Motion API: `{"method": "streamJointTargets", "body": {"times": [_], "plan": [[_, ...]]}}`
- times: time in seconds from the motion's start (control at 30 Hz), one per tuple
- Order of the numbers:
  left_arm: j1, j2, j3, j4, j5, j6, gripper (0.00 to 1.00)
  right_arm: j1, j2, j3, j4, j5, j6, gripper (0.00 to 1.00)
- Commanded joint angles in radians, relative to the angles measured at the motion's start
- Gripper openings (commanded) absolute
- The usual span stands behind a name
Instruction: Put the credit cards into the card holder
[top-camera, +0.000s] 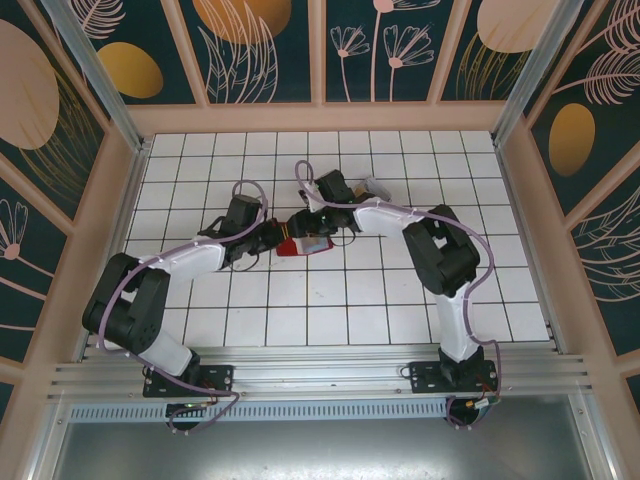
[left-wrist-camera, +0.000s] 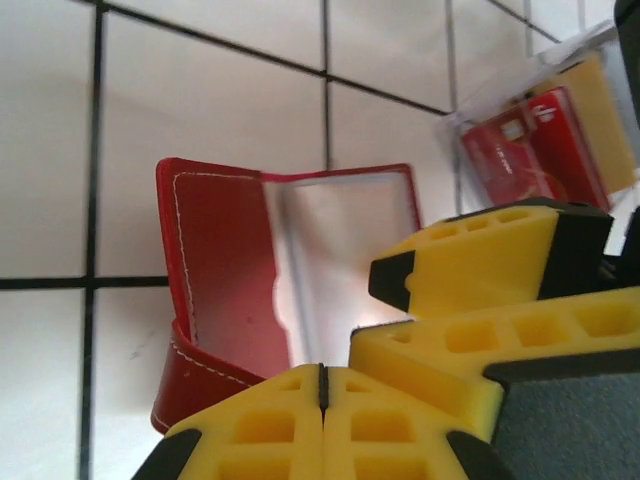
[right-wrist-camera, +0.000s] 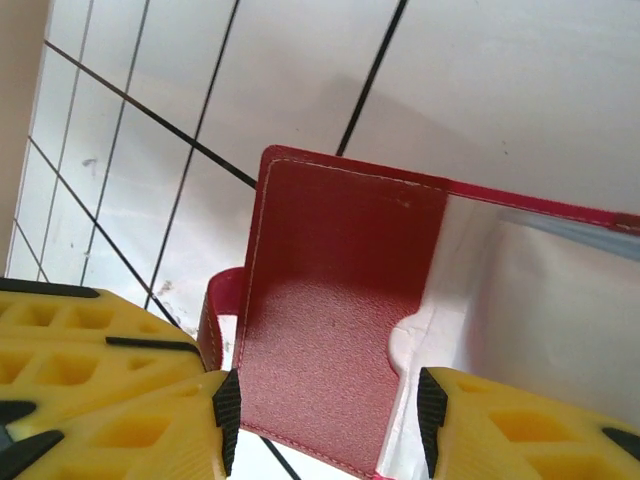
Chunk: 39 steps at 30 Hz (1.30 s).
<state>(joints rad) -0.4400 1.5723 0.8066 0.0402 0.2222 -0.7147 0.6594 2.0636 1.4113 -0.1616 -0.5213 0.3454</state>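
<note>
The red card holder (top-camera: 296, 249) is held half open above the white tiles between both grippers. Its red flap (right-wrist-camera: 330, 300) and paler inner pocket (left-wrist-camera: 340, 250) face up. My right gripper (right-wrist-camera: 328, 420) is open, its two black pads standing on either side of the red flap, close to its edges. My left gripper (left-wrist-camera: 322, 385) is shut at the holder's near edge, pinching it between its pads. The right gripper's yellow fingers (left-wrist-camera: 470, 265) hover over the pale pocket. The credit cards (left-wrist-camera: 525, 145), one red and one tan, lie in a clear plastic box (left-wrist-camera: 470, 115) beyond.
The clear box (top-camera: 375, 186) sits on the tiles just behind the right wrist. Both arms (top-camera: 430, 245) reach in towards the table's middle. Wooden walls (top-camera: 320, 118) ring the tiled surface.
</note>
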Motion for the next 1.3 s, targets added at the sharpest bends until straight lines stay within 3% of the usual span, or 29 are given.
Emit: {"method": "streamJointTargets", "body": {"times": [0.0, 0.23, 0.67, 1.27], "plan": [[0.004, 0.007, -0.014, 0.004, -0.022, 0.016, 0.00, -0.033, -0.045, -0.023, -0.013, 0.043, -0.011, 0.53], [0.007, 0.052, -0.021, 0.029, -0.016, 0.022, 0.00, -0.097, -0.167, -0.147, -0.014, 0.090, -0.020, 0.53], [0.007, 0.071, -0.019, 0.038, -0.003, 0.021, 0.00, -0.073, -0.105, -0.154, 0.000, 0.034, -0.005, 0.53], [0.007, 0.090, -0.018, 0.058, 0.008, 0.018, 0.00, -0.040, -0.032, -0.105, -0.030, 0.058, -0.014, 0.53]]}}
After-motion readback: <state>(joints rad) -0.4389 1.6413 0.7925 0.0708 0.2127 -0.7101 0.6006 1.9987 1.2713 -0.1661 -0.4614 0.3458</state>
